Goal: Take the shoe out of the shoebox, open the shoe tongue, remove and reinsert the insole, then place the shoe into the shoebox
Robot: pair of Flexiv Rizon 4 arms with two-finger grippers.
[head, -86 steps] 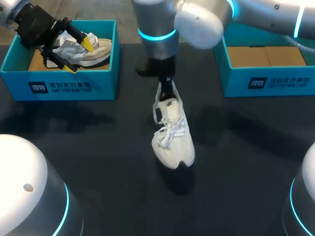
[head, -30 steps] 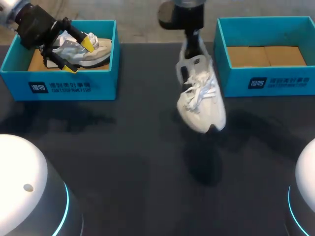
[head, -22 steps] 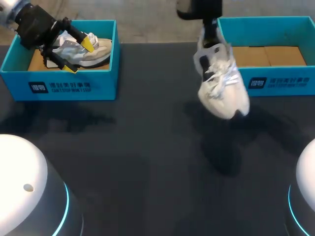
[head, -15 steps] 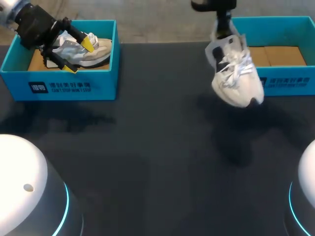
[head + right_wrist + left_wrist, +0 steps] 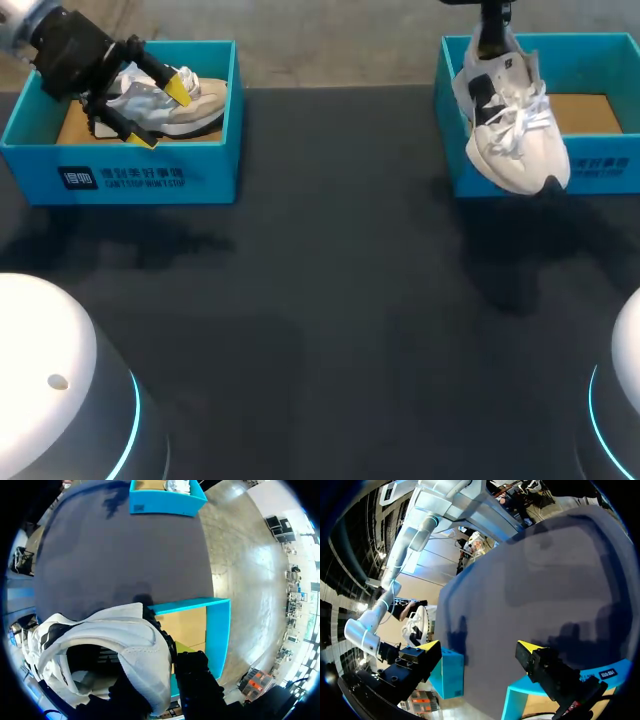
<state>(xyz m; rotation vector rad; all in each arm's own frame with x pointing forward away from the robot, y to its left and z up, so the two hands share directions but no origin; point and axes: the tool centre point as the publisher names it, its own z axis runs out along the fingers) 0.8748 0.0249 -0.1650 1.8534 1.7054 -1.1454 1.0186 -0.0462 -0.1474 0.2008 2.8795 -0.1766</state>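
Right gripper (image 5: 170, 654): narrow, pinched on the heel collar of the white shoe (image 5: 510, 125). One black finger (image 5: 195, 680) outside the collar with a sliver of yellow tip showing, the other hidden inside the shoe. Wrist straight above, fingers pointing down, with the silver links and blue light rings of the right arm (image 5: 400, 555) behind it.

Shoe hanging clear of the table, heel up and toe down, over the near left corner of the right shoebox (image 5: 600, 165). Toe lapping the front wall in the head view. White upper in smooth panels, a black patch on the side, loose white laces, a dark bit of sole at the toe, padded collar gaping in the wrist view.

Left gripper (image 5: 479, 647): wide apart, yellow wedge tips on black fingers (image 5: 540, 662), over the left shoebox (image 5: 150, 175) near the table's far left corner. In the head view, one tip over the upper of the grey shoe (image 5: 185, 105), the other at its near side; contact impossible to tell. Grey shoe lying inside that box on a brown floor, white and grey upper, dark sole.

Both boxes teal, open-topped, straight-walled, well apart on the dark matte table (image 5: 320, 300).
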